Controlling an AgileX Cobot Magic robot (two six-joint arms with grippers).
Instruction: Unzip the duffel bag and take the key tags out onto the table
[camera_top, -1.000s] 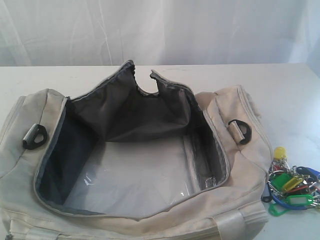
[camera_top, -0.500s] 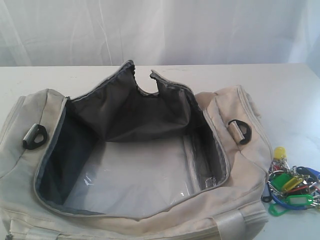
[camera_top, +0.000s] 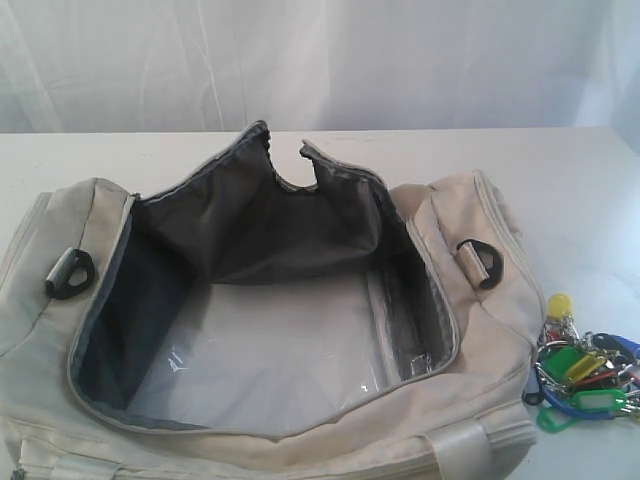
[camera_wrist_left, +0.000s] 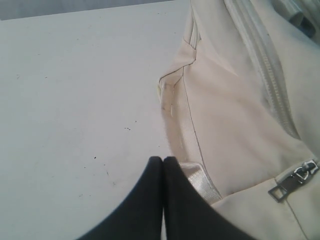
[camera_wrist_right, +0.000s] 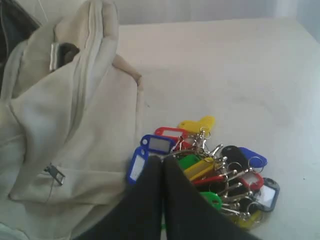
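The large cream fabric duffel bag (camera_top: 440, 215) is seen unzipped at lower centre of the exterior frame; nothing is seen inside its dark grey lining; the bunch of coloured plastic key tags (camera_top: 580, 372) is laid on the wide white table (camera_top: 580, 180) at lower right, just beside the bag; the task is judged finished; the left gripper (camera_wrist_left: 163, 161) and right gripper (camera_wrist_right: 162, 161) are pressed together, empty; only withdrawal is called for.

Cream bag, white table, bright tags.
We see the duffel bag (camera_top: 100, 215) in plain cream fabric, with a grey zipper (camera_top: 345, 166), dark grey lining (camera_top: 260, 225) and black D-rings (camera_top: 70, 273). The table (camera_top: 560, 170) is white with a few dark specks. The key tags (camera_top: 585, 375) are green, yellow, blue, red and black. The left gripper (camera_wrist_left: 163, 159) and right gripper (camera_wrist_right: 163, 159) are black.
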